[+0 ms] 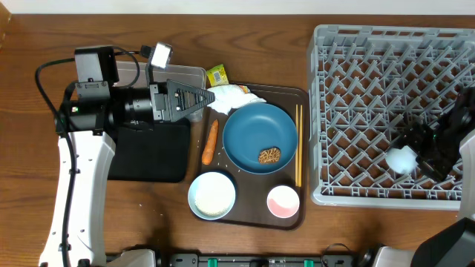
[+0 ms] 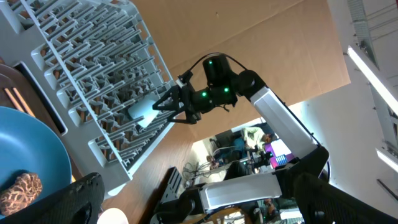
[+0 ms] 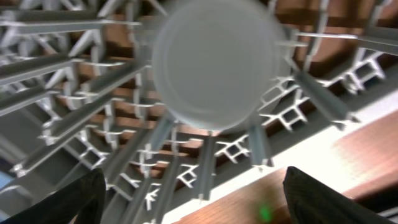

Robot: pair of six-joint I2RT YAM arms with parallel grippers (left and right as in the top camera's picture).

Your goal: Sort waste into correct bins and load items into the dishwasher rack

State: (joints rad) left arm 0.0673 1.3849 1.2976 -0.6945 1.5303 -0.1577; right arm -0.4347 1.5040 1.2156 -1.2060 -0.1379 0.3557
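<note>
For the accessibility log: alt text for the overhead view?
Right tool at a pale cup in the grey rack. Left tool points level, high above the white tissue at the brown tray's edge, near a blue plate, carrot, bowl and pink cup.

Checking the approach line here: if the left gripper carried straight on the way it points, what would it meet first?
Most likely nothing on the tray: the crumpled white tissue lies far below the left gripper's tips. The gripper points level, so it would pass well above.
</note>
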